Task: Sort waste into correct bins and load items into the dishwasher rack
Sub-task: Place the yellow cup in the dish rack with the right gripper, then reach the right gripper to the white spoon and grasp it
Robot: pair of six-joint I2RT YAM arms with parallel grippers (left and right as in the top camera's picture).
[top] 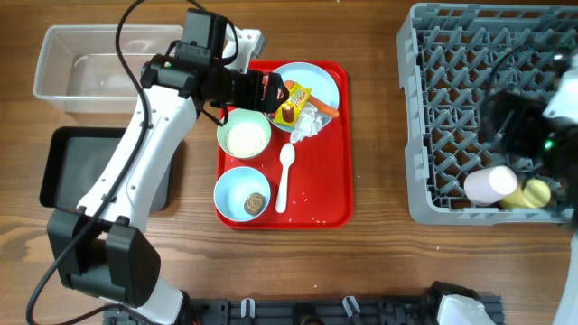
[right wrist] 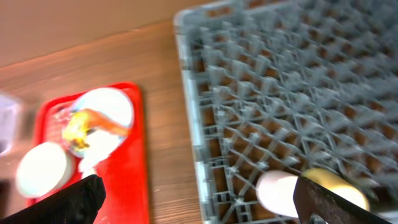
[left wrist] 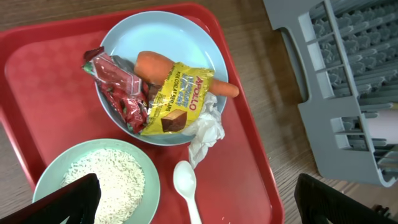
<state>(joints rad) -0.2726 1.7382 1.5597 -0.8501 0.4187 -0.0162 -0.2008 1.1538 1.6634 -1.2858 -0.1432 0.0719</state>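
Wooden table [top: 379,271], and pretty much everything hangs off the flat red tray [top: 334,194] in the middle, so I'll go from there.

On the tray's far end sits the light-blue plate [top: 323,79], piled with junk: a red wrapper [left wrist: 118,87], a yellow wrapper [left wrist: 177,99], the carrot piece [left wrist: 163,66] lying under them, and a crumpled white tissue [left wrist: 208,124] spilling off the plate rim onto the tray. In the tray's left half are two light-blue bowls, one full of rice [left wrist: 106,177] mid-tray and the second bowl [top: 233,188] at the near end with a small brown lump [top: 256,204] inside. The white spoon [top: 284,176] lies on the tray just right of the bowls.

Off the tray's left side are the clear tub [top: 99,68] and the black tray [top: 68,167], both well apart from the waste. To the tray's right is the grey dishwasher rack [top: 452,90], where a pink cup [top: 489,184] and a yellow cup [top: 533,192] lie side by side, pink one nearer the tray.

The left gripper [top: 274,90] hovers over the tray's far-left part beside the plate, fingers [left wrist: 68,205] spread wide, holding nothing. The right gripper [right wrist: 199,196] is over the rack, also spread wide and empty.
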